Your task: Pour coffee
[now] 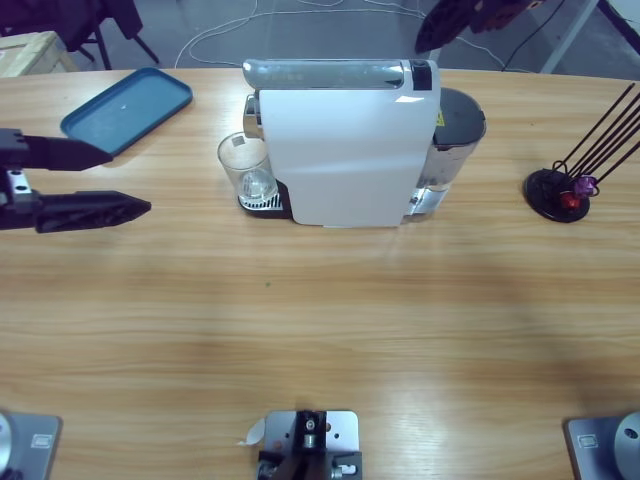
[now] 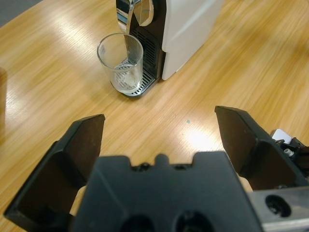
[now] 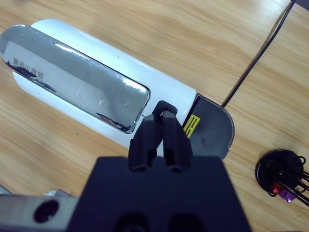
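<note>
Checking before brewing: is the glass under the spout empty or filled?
Empty: the glass stands upright on the coffee machine's drip tray, clear to its bottom, no dark liquid.

White coffee machine (image 1: 345, 150), clear glass (image 1: 245, 165), blue tray (image 1: 128, 108), wood-grain table (image 1: 320, 330).

Long wooden surface (image 1: 330, 330), light oak grain, broad glare patches. Beyond its far edge: grey floor (image 1: 300, 30) with loose white cables (image 1: 215, 35); pale wooden crate (image 1: 30, 50) at upper left; dark chair legs (image 1: 100, 40) beside it.
</note>
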`<state>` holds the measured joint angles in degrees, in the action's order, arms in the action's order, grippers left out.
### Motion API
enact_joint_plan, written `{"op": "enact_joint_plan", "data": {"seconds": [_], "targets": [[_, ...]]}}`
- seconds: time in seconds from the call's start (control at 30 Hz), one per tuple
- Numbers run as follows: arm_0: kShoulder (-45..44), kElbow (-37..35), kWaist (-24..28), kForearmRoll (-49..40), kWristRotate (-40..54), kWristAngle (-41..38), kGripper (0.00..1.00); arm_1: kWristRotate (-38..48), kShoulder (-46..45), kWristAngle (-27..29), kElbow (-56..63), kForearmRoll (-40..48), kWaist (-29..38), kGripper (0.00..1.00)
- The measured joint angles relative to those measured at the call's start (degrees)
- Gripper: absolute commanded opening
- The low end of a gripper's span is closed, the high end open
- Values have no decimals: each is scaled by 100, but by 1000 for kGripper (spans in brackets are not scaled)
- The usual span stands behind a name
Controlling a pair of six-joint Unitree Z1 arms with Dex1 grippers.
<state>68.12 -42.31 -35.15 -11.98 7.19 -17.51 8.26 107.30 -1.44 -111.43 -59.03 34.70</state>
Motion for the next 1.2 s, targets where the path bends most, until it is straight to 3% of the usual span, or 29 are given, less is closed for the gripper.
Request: {"op": "enact_joint_plan", "data": {"seconds": [0.8, 1.2], "targets": [[7, 13, 0, 1, 0, 1, 1000, -54, 120, 40, 92, 15, 0, 0], [7, 14, -1, 4, 0, 1, 1000, -191, 73, 431, -389, -91, -13, 0]]}}
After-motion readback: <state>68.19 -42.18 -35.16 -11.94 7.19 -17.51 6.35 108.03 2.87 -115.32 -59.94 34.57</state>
